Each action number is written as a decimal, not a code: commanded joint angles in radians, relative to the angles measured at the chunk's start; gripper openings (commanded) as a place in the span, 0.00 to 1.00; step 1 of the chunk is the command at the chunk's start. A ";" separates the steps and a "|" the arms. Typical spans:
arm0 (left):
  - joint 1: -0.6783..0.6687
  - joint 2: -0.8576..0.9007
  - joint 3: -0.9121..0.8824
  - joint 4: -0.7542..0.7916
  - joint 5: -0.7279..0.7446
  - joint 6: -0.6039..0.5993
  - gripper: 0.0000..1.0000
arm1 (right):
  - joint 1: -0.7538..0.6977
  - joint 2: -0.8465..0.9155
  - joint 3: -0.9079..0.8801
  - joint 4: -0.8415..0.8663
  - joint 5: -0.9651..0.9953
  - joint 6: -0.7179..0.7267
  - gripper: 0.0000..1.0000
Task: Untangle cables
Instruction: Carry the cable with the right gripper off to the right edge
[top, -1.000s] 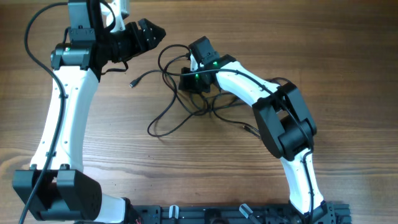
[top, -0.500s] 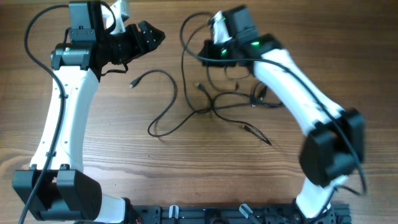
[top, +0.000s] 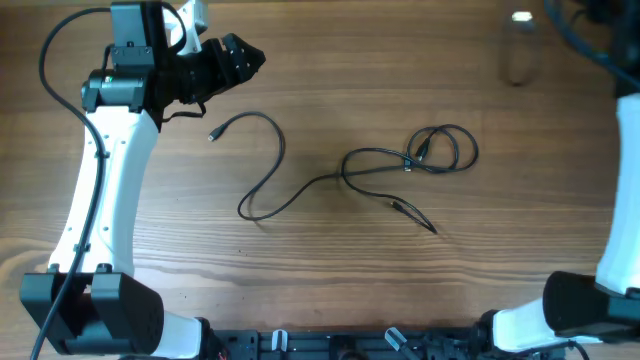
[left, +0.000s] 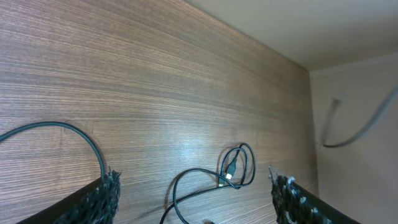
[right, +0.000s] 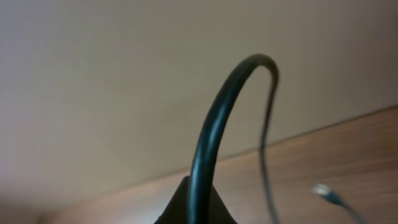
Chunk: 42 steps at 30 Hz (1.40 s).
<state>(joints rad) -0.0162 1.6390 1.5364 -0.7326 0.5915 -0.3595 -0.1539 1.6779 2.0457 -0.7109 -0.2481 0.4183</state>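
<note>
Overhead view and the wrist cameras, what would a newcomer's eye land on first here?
First the black cables lying loose across the middle of the wooden table, ending in a small coil at the right. Next, in the right wrist view, the right gripper shut on a separate cable that arches up into the air. The left gripper hangs open at upper left, empty.

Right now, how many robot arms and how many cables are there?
Robot arms: 2, the left arm and the right arm.
Cables lying on the table: 2, it seems, a long cable and a looped cable.
In the air, the lifted cable: 1.
Total: 5.
</note>
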 joint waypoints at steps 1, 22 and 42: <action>0.007 -0.021 0.002 -0.006 -0.009 0.016 0.80 | -0.107 0.017 0.017 0.001 0.122 -0.035 0.05; 0.007 -0.021 0.002 -0.009 -0.010 0.015 0.80 | -0.276 0.399 0.016 0.319 0.526 -0.198 0.05; 0.007 -0.021 0.002 -0.009 -0.010 0.016 0.80 | -0.275 0.642 0.010 0.148 0.215 -0.202 1.00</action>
<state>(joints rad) -0.0162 1.6390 1.5364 -0.7418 0.5880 -0.3595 -0.4274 2.3127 2.0483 -0.5434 0.0471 0.2089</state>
